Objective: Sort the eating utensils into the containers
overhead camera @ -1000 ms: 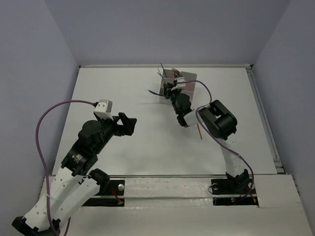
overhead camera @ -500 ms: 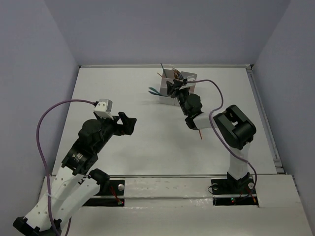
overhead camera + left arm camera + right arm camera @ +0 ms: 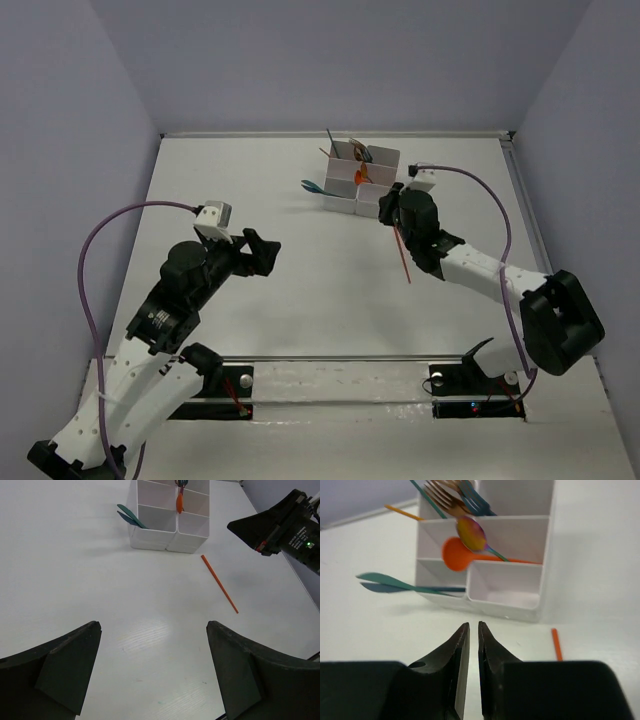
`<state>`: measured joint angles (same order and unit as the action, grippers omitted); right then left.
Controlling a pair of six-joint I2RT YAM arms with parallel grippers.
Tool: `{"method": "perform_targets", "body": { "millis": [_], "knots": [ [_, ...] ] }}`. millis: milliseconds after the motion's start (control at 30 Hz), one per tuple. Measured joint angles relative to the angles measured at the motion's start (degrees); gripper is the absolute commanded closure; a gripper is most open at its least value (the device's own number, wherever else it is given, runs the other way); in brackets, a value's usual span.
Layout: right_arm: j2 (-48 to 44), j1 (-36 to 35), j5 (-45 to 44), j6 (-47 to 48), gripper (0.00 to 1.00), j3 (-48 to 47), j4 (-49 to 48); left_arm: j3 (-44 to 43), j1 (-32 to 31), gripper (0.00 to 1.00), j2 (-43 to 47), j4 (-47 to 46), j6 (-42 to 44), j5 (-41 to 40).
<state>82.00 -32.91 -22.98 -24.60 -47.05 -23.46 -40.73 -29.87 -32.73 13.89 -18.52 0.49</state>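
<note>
The white containers (image 3: 345,178) stand at the back of the table, with forks (image 3: 445,495) in a far compartment and an orange spoon (image 3: 455,554) and a shiny multicoloured spoon (image 3: 471,534) in the middle ones. Two teal utensils (image 3: 313,185) stick out over the left wall. A thin orange utensil (image 3: 403,250) lies flat on the table in front of the block. Just before the block's near right corner, my right gripper (image 3: 385,208) is shut with nothing in it; the right wrist view shows its tips (image 3: 473,624) a hair apart. My left gripper (image 3: 265,252) hangs open over bare table, left of centre.
Purple cables (image 3: 95,250) loop from both wrists. In the left wrist view the right arm (image 3: 285,525) fills the upper right, with the orange utensil (image 3: 219,583) between it and the containers (image 3: 150,537). A raised rail (image 3: 535,240) lines the table's right side.
My right gripper has drawn back from above the containers toward the near right, and its jaws have narrowed. The orange spoon now shows in a middle compartment. The left arm has not moved.
</note>
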Motion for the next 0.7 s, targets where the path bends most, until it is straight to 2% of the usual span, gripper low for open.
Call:
{"method": "perform_targets", "body": {
  "millis": [133,200,300,433,700],
  "knots": [
    [-2.2,2.4,-0.1,-1.9,0.71,0.3,13.6,0.0,0.0,0.01,0.4,0.0,0.0,0.9],
    [-1.8,5.9,1.5,-2.1,0.63,0.3,19.2,0.0,0.0,0.01,1.0,0.0,0.0,1.0],
    [0.2,10.6,5.5,-1.4,0.58,0.3,24.5,0.0,0.4,0.01,1.5,0.0,0.0,1.0],
    [7.0,14.1,10.2,1.6,0.56,-2.2,30.5,0.0,1.1,0.01,1.4,-0.7,0.0,1.1],
    [14.4,14.0,16.5,4.9,0.54,-5.8,33.5,0.0,1.5,0.01,1.3,-0.8,0.0,2.2]
  ]
}}
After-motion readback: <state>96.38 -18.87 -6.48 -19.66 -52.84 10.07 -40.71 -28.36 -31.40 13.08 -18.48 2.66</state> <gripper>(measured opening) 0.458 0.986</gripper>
